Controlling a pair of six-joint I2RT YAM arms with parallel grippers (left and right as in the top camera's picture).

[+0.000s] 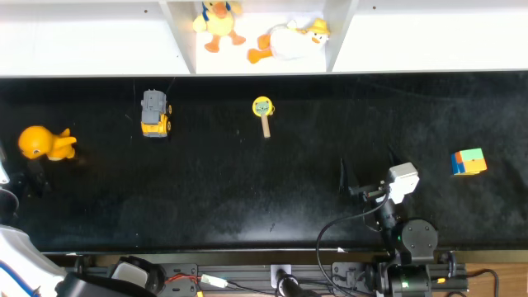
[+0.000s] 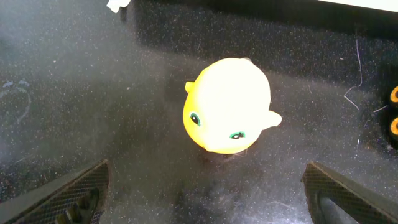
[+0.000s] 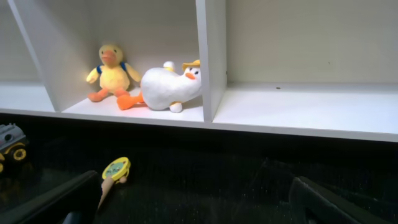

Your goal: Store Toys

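Note:
A yellow rubber duck (image 1: 45,143) sits on the black table at the far left. In the left wrist view the duck (image 2: 227,106) lies just ahead of my left gripper (image 2: 205,211), which is open, with nothing between its fingers (image 2: 68,196). A yellow-grey toy truck (image 1: 154,113), a small rattle (image 1: 263,114) and a colour cube (image 1: 468,162) lie spread over the table. My right gripper (image 3: 193,214) stands open well above the table, right of centre, facing the shelf, with the rattle (image 3: 115,171) ahead of it.
A white shelf unit (image 1: 99,49) runs along the table's far edge. Its middle compartment holds a yellow plush duck (image 1: 219,23) and a white plush duck (image 1: 293,40). The compartment to the right (image 3: 298,106) is bare. Cables lie by the arm bases.

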